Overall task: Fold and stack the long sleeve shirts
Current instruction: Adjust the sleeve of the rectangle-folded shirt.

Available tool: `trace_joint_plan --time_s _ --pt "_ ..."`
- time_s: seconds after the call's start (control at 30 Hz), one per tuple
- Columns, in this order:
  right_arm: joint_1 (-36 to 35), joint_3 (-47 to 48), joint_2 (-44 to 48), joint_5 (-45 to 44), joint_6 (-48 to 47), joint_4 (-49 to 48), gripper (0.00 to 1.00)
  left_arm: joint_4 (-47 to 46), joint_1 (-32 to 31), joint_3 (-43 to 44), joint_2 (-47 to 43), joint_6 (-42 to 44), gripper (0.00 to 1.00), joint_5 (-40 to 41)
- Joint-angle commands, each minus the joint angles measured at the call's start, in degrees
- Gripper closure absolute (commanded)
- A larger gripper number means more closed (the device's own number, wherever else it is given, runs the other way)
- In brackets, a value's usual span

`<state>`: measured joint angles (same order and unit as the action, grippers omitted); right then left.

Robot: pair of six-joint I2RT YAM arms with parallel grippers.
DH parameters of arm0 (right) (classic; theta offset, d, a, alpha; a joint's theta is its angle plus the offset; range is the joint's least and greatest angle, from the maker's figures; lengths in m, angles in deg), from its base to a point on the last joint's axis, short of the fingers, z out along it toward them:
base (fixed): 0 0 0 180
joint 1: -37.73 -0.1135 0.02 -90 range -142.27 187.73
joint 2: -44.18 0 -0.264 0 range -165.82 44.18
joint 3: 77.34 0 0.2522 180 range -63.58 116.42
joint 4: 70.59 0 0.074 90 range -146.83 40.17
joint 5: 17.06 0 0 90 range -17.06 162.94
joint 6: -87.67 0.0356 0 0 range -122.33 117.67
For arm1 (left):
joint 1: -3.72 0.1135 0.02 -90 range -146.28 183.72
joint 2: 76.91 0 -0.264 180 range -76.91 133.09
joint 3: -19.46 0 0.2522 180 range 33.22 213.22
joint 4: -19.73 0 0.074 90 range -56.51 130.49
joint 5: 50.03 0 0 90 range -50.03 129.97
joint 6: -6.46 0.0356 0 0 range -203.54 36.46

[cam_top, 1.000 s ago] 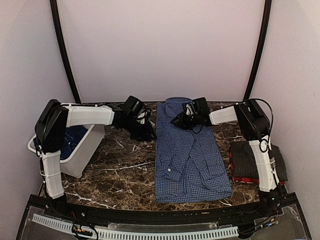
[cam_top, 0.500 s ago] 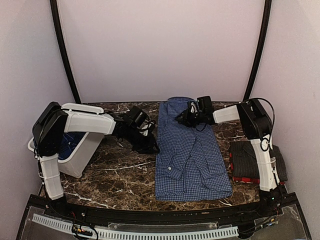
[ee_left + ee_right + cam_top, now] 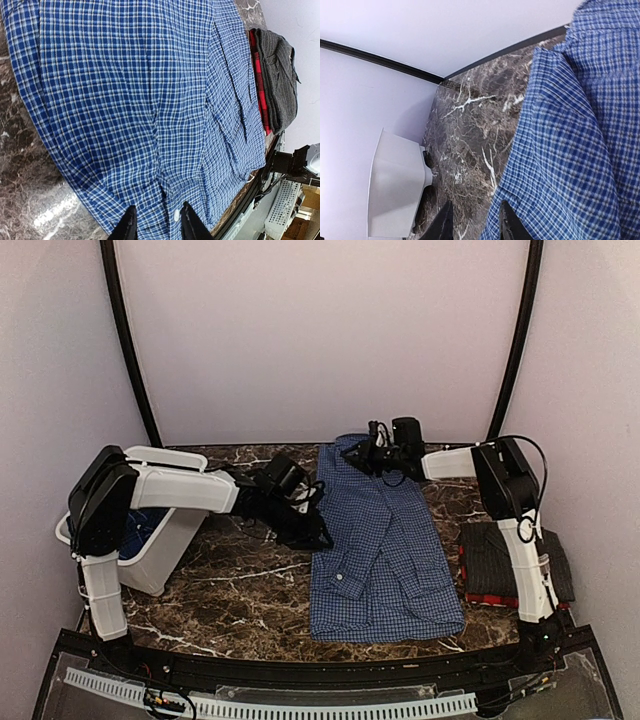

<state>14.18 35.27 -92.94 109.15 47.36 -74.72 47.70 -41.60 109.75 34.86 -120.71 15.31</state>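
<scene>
Left claw [image 3: 156, 214]: jaws a bit apart, we see the blue-and-white checked cloth shirt [image 3: 130, 100] spread ahead of it.
Right claw [image 3: 472, 212]: same gap, shirt's edge just beside it.

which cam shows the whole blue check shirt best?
Top external: the blue check shirt lies flat and is seen nearly end to end, so its outline and folds read at once. The left wrist view is a close-up filled with it, edges cropped. The right wrist view catches only a part along one edge.
</scene>
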Motion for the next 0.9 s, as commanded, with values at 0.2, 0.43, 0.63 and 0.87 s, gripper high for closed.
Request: trace_joint_plan --time_s 0.2,0.43,0.63,0.87 --pt "-0.44 22.62 -16.64 -1.77 7.04 -1.03 0.76 0.18 -1.38 3.71 2.45 -0.30 0.72 -0.67" --pt "0.80 28.26 -21.61 -8.20 7.90 0.59 0.77 1.03 -1.52 3.19 2.95 0.33 0.72 -0.22" --pt "1.90 29.03 -23.12 -9.58 10.83 0.30 0.78 0.47 -1.91 2.91 4.49 0.02 0.72 -1.18" --pt "2.53 29.41 -22.85 -7.79 12.27 -0.12 0.78 0.50 -3.45 2.95 6.19 -0.27 0.72 -1.25"
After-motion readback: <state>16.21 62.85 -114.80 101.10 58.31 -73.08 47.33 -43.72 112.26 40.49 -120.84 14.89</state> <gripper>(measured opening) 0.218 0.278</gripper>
